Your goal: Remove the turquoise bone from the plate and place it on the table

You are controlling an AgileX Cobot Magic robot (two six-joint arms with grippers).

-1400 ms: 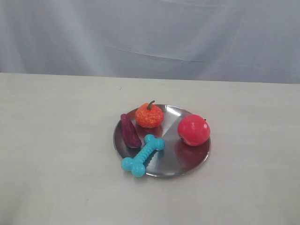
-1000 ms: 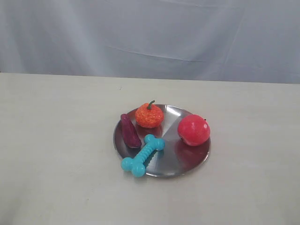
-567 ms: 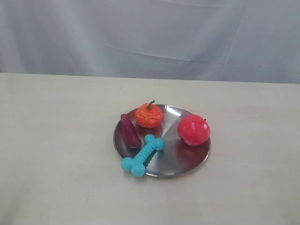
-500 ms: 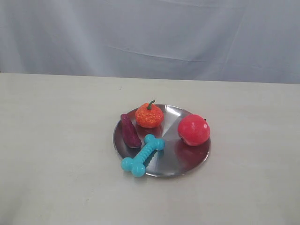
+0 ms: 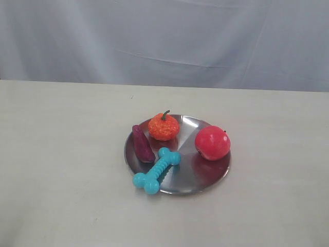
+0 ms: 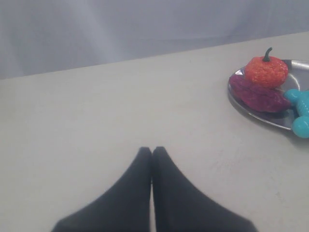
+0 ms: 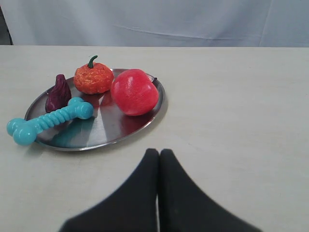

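Note:
The turquoise bone (image 5: 156, 170) lies on the front left of the silver plate (image 5: 198, 177), one knobbed end hanging over the rim above the beige table (image 5: 61, 154). In the right wrist view the turquoise bone (image 7: 48, 119) crosses the edge of the plate (image 7: 108, 130), and my right gripper (image 7: 159, 152) is shut and empty over bare table, short of the plate. My left gripper (image 6: 151, 150) is shut and empty too, far from the plate (image 6: 263, 116); only part of the turquoise bone (image 6: 301, 108) shows there. Neither gripper appears in the exterior view.
On the plate sit an orange toy pumpkin (image 5: 163, 126), a purple toy sweet potato (image 5: 142, 144) next to the bone, and a red toy apple (image 5: 212, 142). A pale grey cloth (image 5: 164, 36) hangs behind the table's far edge.

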